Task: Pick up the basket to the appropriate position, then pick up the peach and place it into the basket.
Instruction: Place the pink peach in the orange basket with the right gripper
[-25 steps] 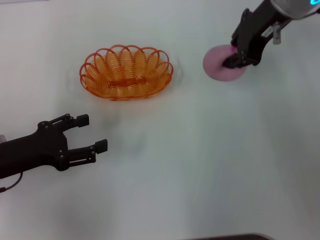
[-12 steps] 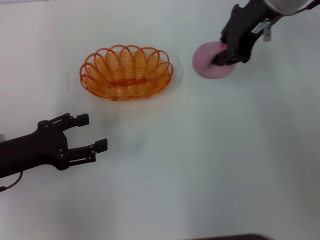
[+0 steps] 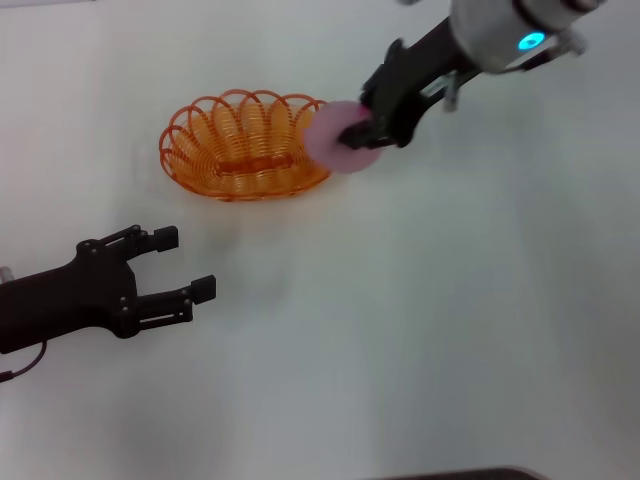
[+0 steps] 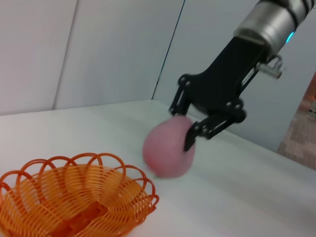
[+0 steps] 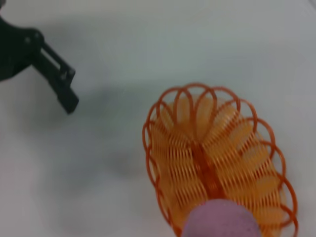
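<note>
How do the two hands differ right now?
The right hand is shut on the peach and held in the air at the basket's right rim; the left hand is open, holds nothing, and sits low over the white table, apart from the basket on its near side. The right hand points toward the basket from the far right; the left points rightward. Both are black, two-fingered hands.

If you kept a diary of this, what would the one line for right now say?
right gripper: shut on peach, carried over basket rim | left gripper: open, idle near table | peach not yet in basket
</note>
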